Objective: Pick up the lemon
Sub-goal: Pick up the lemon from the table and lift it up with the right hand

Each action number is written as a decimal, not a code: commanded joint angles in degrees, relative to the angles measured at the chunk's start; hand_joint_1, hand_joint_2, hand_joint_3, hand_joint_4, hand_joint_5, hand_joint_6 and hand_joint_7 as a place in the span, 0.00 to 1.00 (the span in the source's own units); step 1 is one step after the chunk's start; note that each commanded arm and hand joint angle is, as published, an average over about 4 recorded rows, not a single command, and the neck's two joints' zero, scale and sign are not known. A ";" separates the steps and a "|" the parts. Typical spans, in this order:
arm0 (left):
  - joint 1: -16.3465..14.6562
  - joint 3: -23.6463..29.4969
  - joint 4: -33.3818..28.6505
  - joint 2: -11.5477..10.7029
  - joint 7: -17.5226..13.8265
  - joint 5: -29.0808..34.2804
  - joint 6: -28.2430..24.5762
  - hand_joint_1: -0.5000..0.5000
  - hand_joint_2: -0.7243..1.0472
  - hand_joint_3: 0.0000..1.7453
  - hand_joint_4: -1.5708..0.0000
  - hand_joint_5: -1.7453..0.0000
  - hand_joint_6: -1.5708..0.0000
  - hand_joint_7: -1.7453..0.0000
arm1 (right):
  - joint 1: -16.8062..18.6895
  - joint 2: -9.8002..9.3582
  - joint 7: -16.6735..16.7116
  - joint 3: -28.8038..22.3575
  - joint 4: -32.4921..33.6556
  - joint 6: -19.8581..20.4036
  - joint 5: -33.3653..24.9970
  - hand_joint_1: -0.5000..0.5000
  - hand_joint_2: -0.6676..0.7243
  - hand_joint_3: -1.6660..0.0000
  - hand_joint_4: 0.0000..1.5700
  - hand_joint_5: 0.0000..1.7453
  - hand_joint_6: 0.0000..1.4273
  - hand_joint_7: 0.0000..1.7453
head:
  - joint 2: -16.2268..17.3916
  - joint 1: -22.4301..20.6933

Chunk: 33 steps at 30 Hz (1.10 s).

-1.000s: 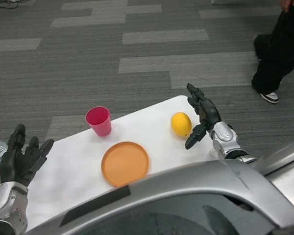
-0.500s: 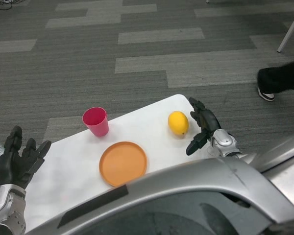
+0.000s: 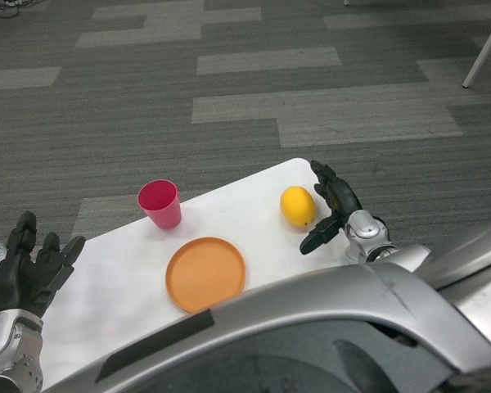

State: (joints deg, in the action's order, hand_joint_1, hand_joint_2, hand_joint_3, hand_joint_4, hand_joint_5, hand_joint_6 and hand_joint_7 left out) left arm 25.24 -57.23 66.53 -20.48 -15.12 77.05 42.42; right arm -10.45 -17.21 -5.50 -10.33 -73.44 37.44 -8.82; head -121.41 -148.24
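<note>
- Most of the view is floor [image 3: 254,90] — grey carpet in long planks of darker and lighter tone, with a thin white rod leaning in at the top right corner.
- The white table [image 3: 131,278] runs as a slanted slab from lower left to a rounded corner at upper right, its top plain and matte.
- An orange plate [image 3: 205,273] lies flat near the table's near edge, about midway along.
- The left hand [image 3: 29,266] hovers at the table's far left end, fingers spread and holding nothing.
- The right hand [image 3: 331,205] is open just beside the lemon — fingers apart on its right side, whether touching I cannot tell.
- A pink cup [image 3: 160,203] stands upright behind the plate.
- The lemon [image 3: 298,205] rests on the table near the rounded corner.
</note>
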 commanded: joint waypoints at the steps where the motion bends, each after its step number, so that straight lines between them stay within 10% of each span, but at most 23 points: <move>1: 0.93 0.10 -0.02 -0.17 0.09 0.03 0.03 1.00 0.80 0.05 1.00 1.00 1.00 1.00 | -2.18 0.25 1.66 0.17 -0.61 -0.02 3.28 0.70 0.70 1.00 0.00 0.33 0.00 0.00 | -0.02 0.03; 33: 0.52 1.26 -2.48 -0.70 0.00 -0.14 0.75 1.00 0.80 0.05 1.00 1.00 1.00 1.00 | -5.72 -0.83 6.20 5.56 -6.89 -0.44 6.98 0.43 0.14 0.76 0.00 0.62 0.00 0.00 | 0.59 -0.04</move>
State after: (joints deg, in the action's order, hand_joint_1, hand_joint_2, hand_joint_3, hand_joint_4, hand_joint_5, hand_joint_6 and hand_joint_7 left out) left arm 25.23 -56.57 64.42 -20.62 -15.12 77.02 42.52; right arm -15.18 -17.19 0.19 -4.78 -79.83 37.34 -2.26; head -120.83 -148.21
